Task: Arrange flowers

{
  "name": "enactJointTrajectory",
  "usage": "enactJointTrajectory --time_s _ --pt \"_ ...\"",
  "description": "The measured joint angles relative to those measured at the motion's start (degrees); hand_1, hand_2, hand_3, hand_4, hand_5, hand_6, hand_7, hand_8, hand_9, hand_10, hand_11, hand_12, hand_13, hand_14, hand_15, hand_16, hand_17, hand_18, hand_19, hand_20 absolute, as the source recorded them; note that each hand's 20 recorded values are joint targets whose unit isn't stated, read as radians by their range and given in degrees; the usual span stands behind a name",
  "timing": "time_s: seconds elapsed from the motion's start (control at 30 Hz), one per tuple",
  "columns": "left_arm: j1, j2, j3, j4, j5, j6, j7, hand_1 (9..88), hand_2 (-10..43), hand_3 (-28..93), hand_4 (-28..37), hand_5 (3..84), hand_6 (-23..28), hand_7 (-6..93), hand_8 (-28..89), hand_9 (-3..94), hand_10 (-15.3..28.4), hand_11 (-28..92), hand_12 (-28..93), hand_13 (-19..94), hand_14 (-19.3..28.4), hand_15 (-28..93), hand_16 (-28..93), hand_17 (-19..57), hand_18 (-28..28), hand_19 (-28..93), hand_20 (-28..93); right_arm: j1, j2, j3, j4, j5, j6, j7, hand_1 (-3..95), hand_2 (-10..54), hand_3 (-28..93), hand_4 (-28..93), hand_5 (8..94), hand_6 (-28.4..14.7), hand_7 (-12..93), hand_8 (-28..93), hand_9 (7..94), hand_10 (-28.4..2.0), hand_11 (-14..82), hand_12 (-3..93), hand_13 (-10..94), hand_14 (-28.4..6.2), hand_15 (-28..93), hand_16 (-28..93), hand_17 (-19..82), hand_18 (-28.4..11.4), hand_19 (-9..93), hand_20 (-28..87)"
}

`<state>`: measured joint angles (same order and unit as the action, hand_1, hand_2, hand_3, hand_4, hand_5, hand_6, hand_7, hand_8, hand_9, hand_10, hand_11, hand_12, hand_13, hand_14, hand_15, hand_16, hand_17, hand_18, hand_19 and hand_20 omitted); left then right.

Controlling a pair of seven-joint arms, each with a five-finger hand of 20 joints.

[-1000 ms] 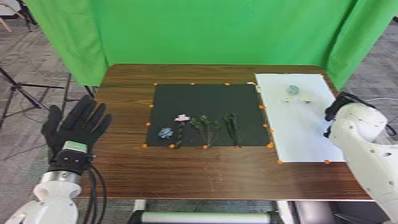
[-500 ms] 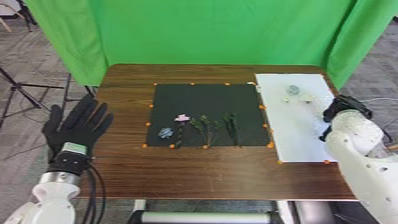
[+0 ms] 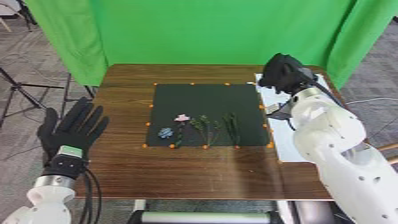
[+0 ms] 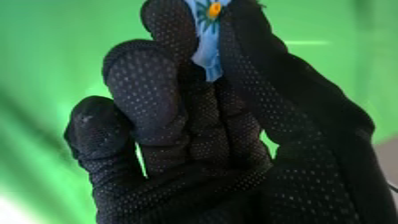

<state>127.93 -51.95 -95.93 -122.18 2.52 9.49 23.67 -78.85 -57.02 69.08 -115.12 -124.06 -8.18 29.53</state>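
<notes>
In the head view my right hand [image 3: 284, 74] is above the upper part of the white sheet [image 3: 291, 147]. In the right wrist view a light blue flower [image 4: 209, 50] with a yellow centre is pinched between thumb and fingers of my right hand [image 4: 222, 165]. On the black mat [image 3: 209, 97] lie a blue flower [image 3: 166, 132], a pink flower [image 3: 182, 118] on a dark stem, leafy green sprigs [image 3: 206, 126] and long green leaves [image 3: 233, 127]. My left hand [image 3: 71, 129] is open, palm up, off the table's left side.
Orange dots mark the edges of the mat. The right forearm covers much of the white sheet. A green curtain [image 3: 213, 35] hangs behind the brown table [image 3: 178, 172]. Tripod legs [image 3: 27, 95] stand on the floor at the left.
My right hand has moved from beyond the sheet's right edge up and left, over the sheet's upper part. It now covers the small items seen there before. The left hand has shifted slightly left.
</notes>
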Motion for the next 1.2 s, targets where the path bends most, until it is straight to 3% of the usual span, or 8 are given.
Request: enactJointTrajectory --time_s 0.23,0.53,0.83,1.0,1.2 --pt "-0.7 0.00 0.54 0.21 0.71 -0.07 -1.08 27.1 10.8 73 -28.3 38.6 7.5 17.0 -10 31.6 12.8 21 9 23 13.8 36 -9 -6.2 13.8 36 9 3.6 -10.3 -9.3 5.1 -2.7 -2.2 -2.2 57.9 -7.9 70 -28 74.1 -2.2 31 9 84.6 -10.0 11.5 38.4 76 -8.1 61 29 46 -20.6 93 41" --pt "-3.5 0.90 3.78 1.01 1.89 -0.03 -2.25 27.0 10.7 73 -28.3 38.6 7.4 17.0 -10 31.5 12.8 21 9 23 13.8 35 -9 -6.2 13.8 36 9 4.1 -16.6 -16.4 10.6 -6.0 -5.9 -3.2 57.8 -8.2 69 -28 73.6 -2.1 31 7 84.0 -10.0 10.3 37.6 76 -8.0 60 29 46 -20.5 93 42" --pt "-5.4 0.83 5.89 1.80 2.43 -0.59 -3.89 27.0 10.8 73 -28.3 38.4 7.3 16.9 -10 31.4 12.8 21 9 23 13.7 35 -9 -6.2 13.8 36 10 4.2 -19.2 -16.6 15.4 -15.7 0.8 -3.5 57.4 -8.5 69 -28 72.5 -1.9 29 4 82.5 -9.4 8.4 35.8 75 -8.0 60 29 46 -20.2 93 43" --pt "-5.9 0.66 6.49 2.12 2.44 -0.69 -4.19 27.0 10.8 72 -28.3 38.3 7.2 16.5 -10 31.4 12.7 21 9 23 13.7 35 -9 -6.2 13.8 36 10 4.9 -20.5 -16.6 19.3 -15.6 0.6 -3.5 57.0 -8.7 69 -28 71.5 -1.9 28 3 80.8 -9.8 8.1 34.3 75 -8.0 60 29 46 -20.2 93 42" --pt "-6.6 0.61 6.86 2.33 2.43 -0.78 -4.34 27.0 10.7 73 -28.3 37.9 7.0 14.9 -10 31.4 12.6 20 9 23 13.7 35 -9 -6.2 13.8 35 10 4.9 -21.7 -16.9 21.3 -16.2 0.5 -3.2 55.6 -9.2 70 -28 68.5 -2.8 23 1 71.8 -13.0 14.6 18.1 74 -7.5 56 30 45 -20.0 93 39"
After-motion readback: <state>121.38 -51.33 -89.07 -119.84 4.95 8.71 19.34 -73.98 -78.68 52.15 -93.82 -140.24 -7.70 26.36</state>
